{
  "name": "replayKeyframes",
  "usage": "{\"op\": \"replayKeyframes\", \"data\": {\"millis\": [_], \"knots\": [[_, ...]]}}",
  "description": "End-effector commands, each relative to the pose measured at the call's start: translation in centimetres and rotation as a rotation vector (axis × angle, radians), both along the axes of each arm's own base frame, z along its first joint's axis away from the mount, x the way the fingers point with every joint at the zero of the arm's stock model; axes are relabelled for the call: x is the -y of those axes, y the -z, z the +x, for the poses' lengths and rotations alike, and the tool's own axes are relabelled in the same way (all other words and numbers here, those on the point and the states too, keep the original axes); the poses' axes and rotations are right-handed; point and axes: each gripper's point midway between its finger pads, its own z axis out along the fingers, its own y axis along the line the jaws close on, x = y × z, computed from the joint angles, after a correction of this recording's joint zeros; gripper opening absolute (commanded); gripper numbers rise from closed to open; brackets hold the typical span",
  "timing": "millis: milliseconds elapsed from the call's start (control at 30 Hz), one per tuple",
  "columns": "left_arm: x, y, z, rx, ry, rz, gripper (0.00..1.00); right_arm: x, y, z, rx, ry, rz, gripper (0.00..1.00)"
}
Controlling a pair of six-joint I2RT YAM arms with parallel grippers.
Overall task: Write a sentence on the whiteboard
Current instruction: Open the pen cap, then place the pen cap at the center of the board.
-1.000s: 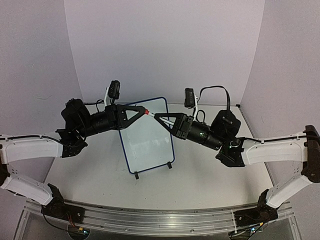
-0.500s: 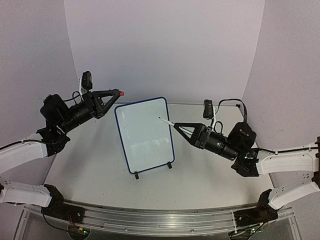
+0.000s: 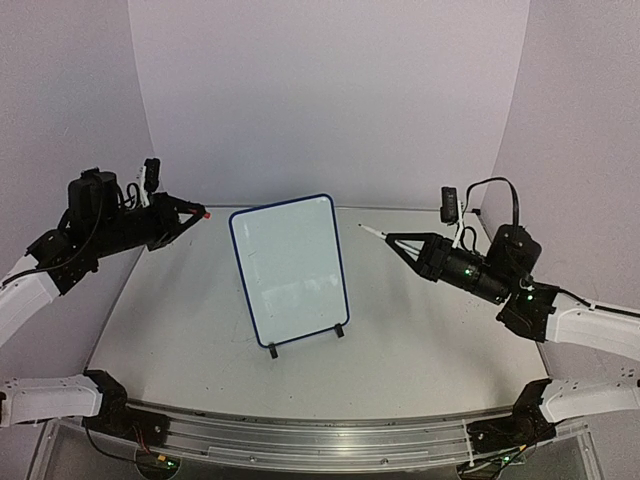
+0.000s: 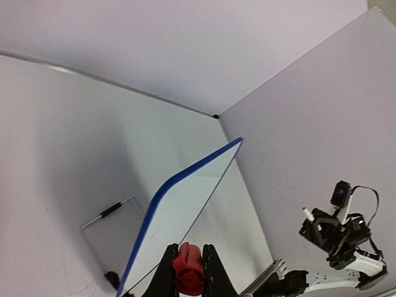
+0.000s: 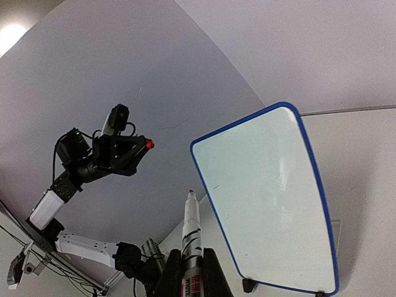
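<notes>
The whiteboard stands upright mid-table on two black feet, blue-framed. Its white face is blank; no sentence shows on it. Left of the board and apart from it, my left gripper is shut on a red marker cap; the board's edge lies just ahead of it. To the right my right gripper is shut on a white marker. The marker is uncapped, with its red tip pointing toward the board across a gap.
The board's feet rest on the white table. An aluminium rail runs along the near edge between the arm bases. Lilac walls close in the back and both sides.
A second ago both grippers met in front of the board's top, cap on marker. The cap has come off; the left arm has swung far left with it, the right arm back right with the marker.
</notes>
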Motion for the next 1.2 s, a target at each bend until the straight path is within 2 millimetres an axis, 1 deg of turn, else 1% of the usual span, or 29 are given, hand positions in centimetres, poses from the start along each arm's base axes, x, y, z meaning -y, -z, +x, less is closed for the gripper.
{"op": "replayKeyframes", "data": {"millis": [0, 100, 167, 300, 333, 400, 467, 600, 733, 1100, 1167], "knots": [[-2.8, 9.4, -1.8, -0.308, -0.05, 0.273, 0.0, 0.8, 0.8, 0.6, -0.012, -0.026, -0.085, 0.0], [-3.1, 13.3, -2.4, -0.428, -0.044, 0.338, 0.0, 0.6, 1.0, 0.7, -0.015, -0.035, -0.105, 0.0], [-3.2, 15.3, -2.6, -0.477, -0.037, 0.371, 0.0, 0.5, 1.3, 0.8, -0.02, -0.037, -0.128, 0.0], [-2.9, 18.4, -2.5, -0.539, -0.015, 0.406, 0.0, 0.4, 2.6, 1.0, -0.048, -0.035, -0.195, 0.0], [-2.6, 18.9, -2.3, -0.543, -0.01, 0.403, 0.02, 0.4, 2.9, 1.0, -0.054, -0.037, -0.205, 0.0], [-2.0, 20.5, -2.2, -0.57, 0.013, 0.397, 0.07, 0.4, 3.6, 0.9, -0.073, -0.04, -0.219, 0.0], [-1.4, 22.3, -2.2, -0.608, 0.039, 0.39, 0.08, 0.5, 4.1, 0.8, -0.085, -0.039, -0.227, 0.0], [-0.6, 24.7, -1.7, -0.646, 0.06, 0.379, 0.1, 0.7, 5.0, 0.9, -0.109, -0.026, -0.244, 0.0], [-0.3, 26.0, -1.3, -0.667, 0.074, 0.398, 0.13, 0.8, 5.4, 1.0, -0.12, -0.02, -0.257, 0.0], [-0.4, 27.3, -0.9, -0.676, 0.072, 0.428, 0.37, 0.5, 5.8, 1.5, -0.132, -0.019, -0.277, 0.0], [-0.5, 27.4, -0.9, -0.673, 0.068, 0.433, 0.43, 0.4, 5.9, 1.6, -0.133, -0.019, -0.278, 0.0]]}}
